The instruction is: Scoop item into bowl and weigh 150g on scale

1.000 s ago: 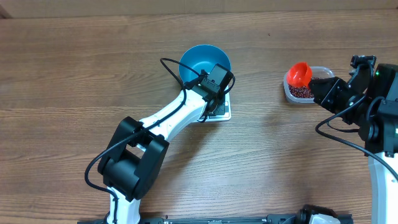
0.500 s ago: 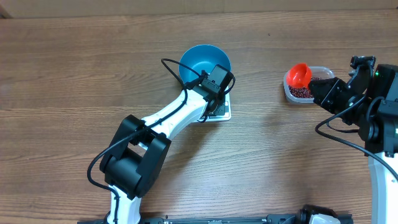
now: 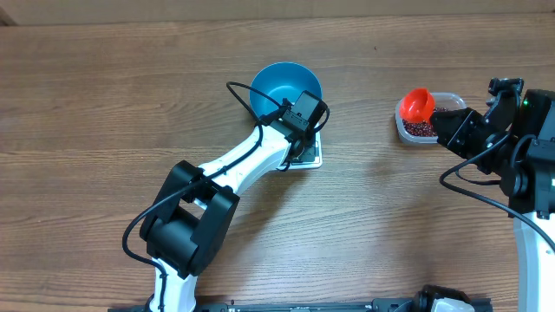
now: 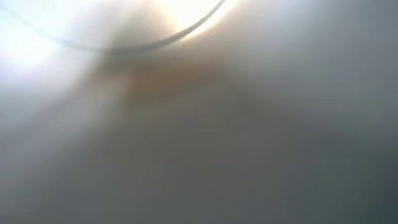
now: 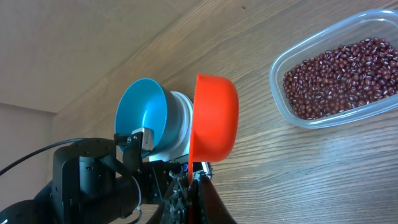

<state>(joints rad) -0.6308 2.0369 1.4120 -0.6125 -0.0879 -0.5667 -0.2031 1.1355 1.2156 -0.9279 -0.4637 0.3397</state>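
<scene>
Checking in, desk here: how far along is the weighing?

Operator here: barely begun, I judge. The bowl (image 3: 276, 87) sits mid-table at the far end of the scale (image 3: 310, 159). Its blue inside shows bare from overhead, and I see no beans in it. Whether it rests squarely on the scale I cannot tell, because my left arm (image 3: 243, 165) covers the join and hides the display.

Desk: where are the beans?

Operator: all the beans (image 5: 341, 73) I can see lie in the clear tub (image 5: 277, 93) on the right side of the table (image 3: 104, 130), well apart from the bowl. My right gripper (image 5: 194, 184) is clamped on the handle of the orange scoop (image 5: 214, 118), which hangs above the tub's left end. From overhead its cup looks empty.

Desk: and the left claw?

Operator: the left gripper (image 3: 303, 115) is closed and sits on the scale's front panel. Its own camera gives only a pale blur, so I cannot say whether it presses down or merely rests there.

Desk: what is left?

Operator: nearly everything, as I read it. I have to dip the scoop, carry loads left to the bowl, and trickle in the last beans while watching the display for the target weight.
</scene>
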